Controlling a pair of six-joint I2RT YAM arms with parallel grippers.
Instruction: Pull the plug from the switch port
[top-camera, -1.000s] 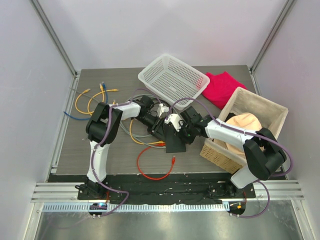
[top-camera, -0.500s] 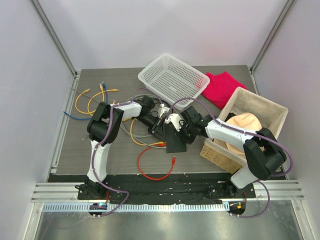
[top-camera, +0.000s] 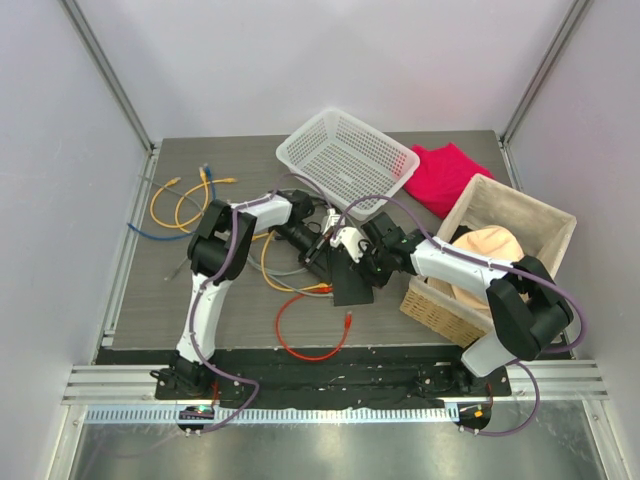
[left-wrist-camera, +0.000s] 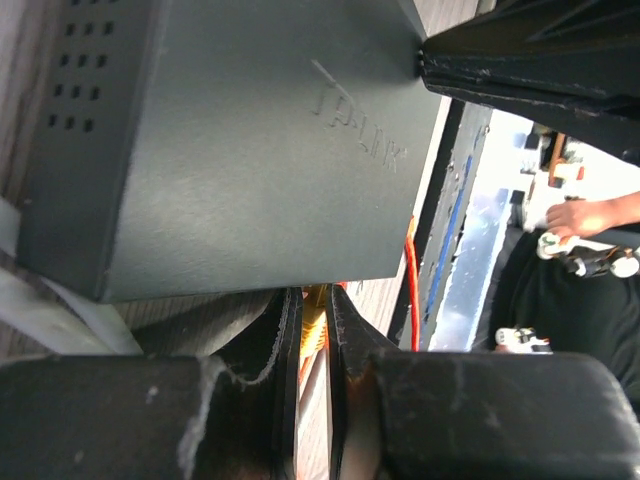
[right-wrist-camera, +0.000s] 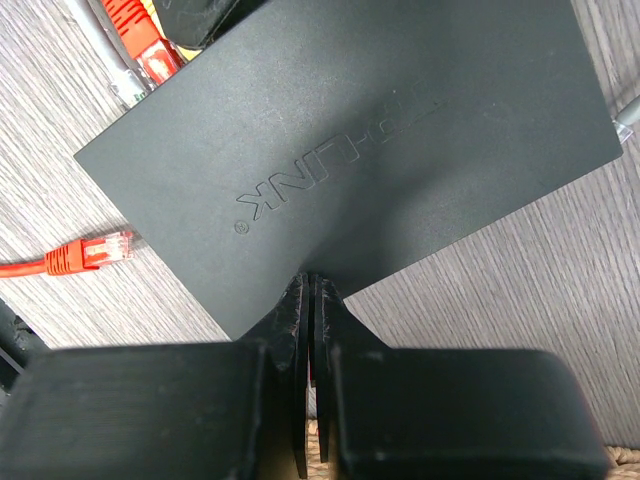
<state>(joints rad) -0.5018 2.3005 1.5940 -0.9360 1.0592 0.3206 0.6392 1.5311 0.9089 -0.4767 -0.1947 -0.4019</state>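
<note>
- The switch (right-wrist-camera: 380, 130) lies flat near the middle of the table, just left of the wicker box, with its socket edge facing left towards the left gripper (left-wrist-camera: 311, 296).
- That pincer has closed to a narrow slit on the yellow-orange plug (left-wrist-camera: 314, 332), right at the switch's edge (whether the latch tab is pressed is hidden).
- The right gripper (right-wrist-camera: 308, 285) has its fingers fully together with nothing between them, tips bearing on the switch's top near one edge.
- To do this well, I judge: keep the right arm pressing down so the box cannot slide, squeeze the latch, then draw the plug straight out along the socket's line, not upward.
- A loose red plug (right-wrist-camera: 95, 252) lies beside the switch; leave it alone.
- The white mesh basket (top-camera: 345, 160), at the far side, looks empty.
- The wicker box (top-camera: 436, 312), on the right, holds a peach cap-like thing (top-camera: 488, 250).
</note>
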